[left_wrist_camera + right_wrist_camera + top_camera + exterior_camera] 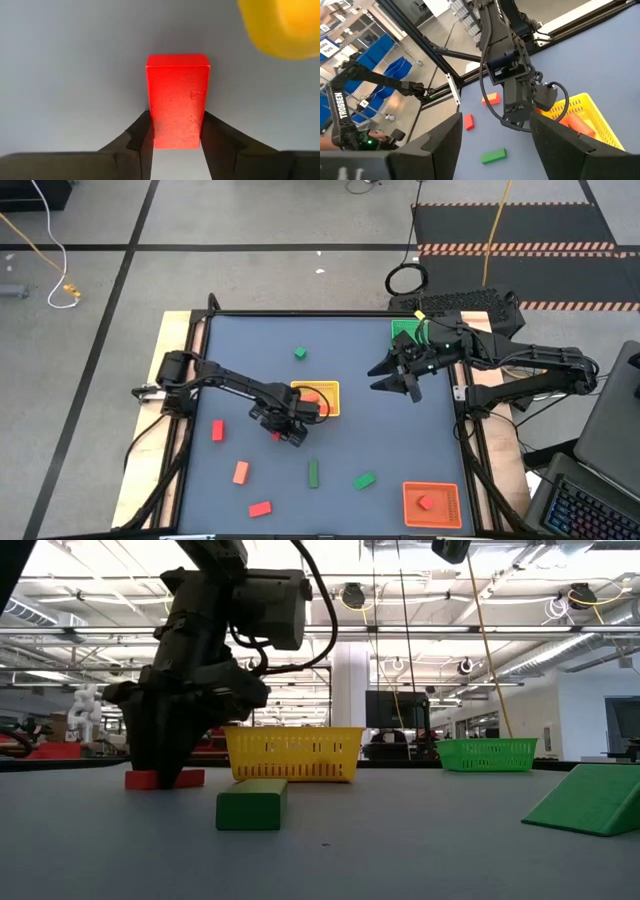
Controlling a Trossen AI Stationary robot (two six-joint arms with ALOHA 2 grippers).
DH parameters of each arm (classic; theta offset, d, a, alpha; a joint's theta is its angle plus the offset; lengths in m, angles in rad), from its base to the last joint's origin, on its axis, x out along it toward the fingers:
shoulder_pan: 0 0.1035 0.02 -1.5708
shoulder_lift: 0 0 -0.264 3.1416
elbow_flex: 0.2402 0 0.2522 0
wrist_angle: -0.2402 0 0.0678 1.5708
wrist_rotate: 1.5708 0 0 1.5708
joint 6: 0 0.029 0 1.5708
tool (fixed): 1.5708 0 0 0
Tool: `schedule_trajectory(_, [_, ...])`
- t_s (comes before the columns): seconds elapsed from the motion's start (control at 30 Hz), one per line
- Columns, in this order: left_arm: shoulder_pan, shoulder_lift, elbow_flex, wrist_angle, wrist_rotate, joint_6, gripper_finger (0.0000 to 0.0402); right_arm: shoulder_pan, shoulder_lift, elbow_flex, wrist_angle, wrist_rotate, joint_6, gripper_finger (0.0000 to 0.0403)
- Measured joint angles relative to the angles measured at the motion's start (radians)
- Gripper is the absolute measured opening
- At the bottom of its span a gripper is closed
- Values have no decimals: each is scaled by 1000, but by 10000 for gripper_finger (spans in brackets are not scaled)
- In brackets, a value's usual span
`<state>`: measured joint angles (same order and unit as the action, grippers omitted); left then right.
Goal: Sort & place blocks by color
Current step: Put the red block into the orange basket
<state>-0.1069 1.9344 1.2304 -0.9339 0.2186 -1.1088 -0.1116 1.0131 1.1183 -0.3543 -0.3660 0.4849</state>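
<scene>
Jaws of the left gripper (175, 142) straddle a red block (177, 100) lying on the counter (340, 340) near its middle, just beside the yellow tray (330, 390), both fingers touching its sides, while the right gripper (400, 380) hovers spread wide near the green tray (402, 328).

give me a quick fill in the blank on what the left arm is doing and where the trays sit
1. The left gripper has its fingers on either side of a ____ block lying on the table.
2. The tray nearest that block is ____.
3. The orange tray holds one ____ block.

Missing words: red; yellow; red
</scene>
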Motion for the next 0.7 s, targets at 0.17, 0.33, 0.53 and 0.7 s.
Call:
schedule_trajectory(0.17, [-3,-39,2,-5,33,-24,128,0,-1,0,0,0,-35,228])
schedule_trajectory(0.33, [-5,-175,5,3,52,-119,128,0,-5,0,-5,-2,-58,228])
schedule_trajectory(0.53, [-45,-415,5,186,-156,-304,128,0,-5,0,-33,-5,-64,228])
schedule_trajectory(0.7, [-77,-551,8,464,-449,-360,128,3,-5,0,42,-9,-109,228])
